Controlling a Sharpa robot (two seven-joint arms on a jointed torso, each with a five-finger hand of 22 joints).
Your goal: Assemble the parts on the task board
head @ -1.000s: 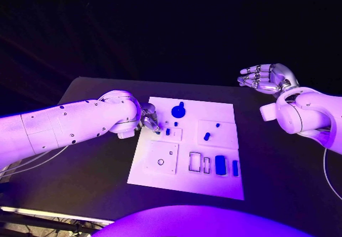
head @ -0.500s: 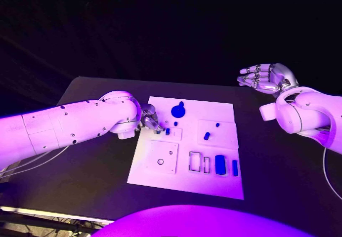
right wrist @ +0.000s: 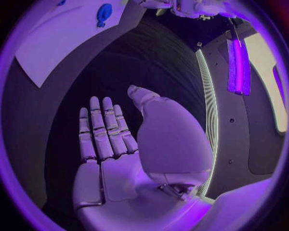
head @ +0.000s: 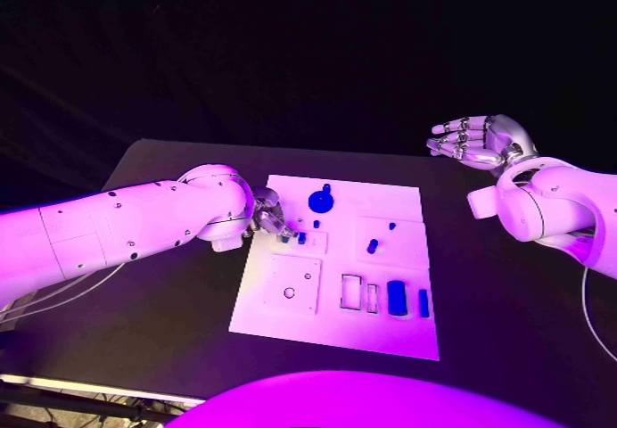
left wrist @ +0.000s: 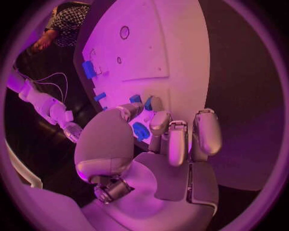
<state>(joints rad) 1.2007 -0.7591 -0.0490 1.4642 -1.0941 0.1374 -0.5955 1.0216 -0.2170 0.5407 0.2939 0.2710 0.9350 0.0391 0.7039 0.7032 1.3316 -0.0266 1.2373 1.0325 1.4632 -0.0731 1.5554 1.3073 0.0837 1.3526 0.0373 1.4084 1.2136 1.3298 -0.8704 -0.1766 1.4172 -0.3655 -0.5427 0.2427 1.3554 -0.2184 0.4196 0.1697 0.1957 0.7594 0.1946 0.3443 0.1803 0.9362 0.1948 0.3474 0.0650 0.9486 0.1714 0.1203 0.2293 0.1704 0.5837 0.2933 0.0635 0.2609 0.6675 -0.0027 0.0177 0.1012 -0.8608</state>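
Starting with the head view, you are looking at the white board lying in the middle of the black tabletop, with its long sides running toward the far edge. Your left hand is hanging over the board's left edge, near the far left corner, fingers curled downward and opening around a small blue piece that is standing in a square recess there. A round blue piece with a stub is sitting just beyond it, toward the far edge. Another small blue peg is resting near the board's middle, and two upright blue blocks are sitting side by side near the board's near right corner. Your right hand is hovering well away from the board, past the tabletop's far right corner, fingers loosely curled and holding nothing.

Moving to the left wrist view, your left hand is reaching down onto the board, and its fingertips are opening around a small blue piece between thumb and fingers. More blue pieces are lying along the board's edge.

In the right wrist view, your right hand is lying flat and released, fingers straight and together over the dark tabletop, with a corner of the board and the round blue piece well apart from it.
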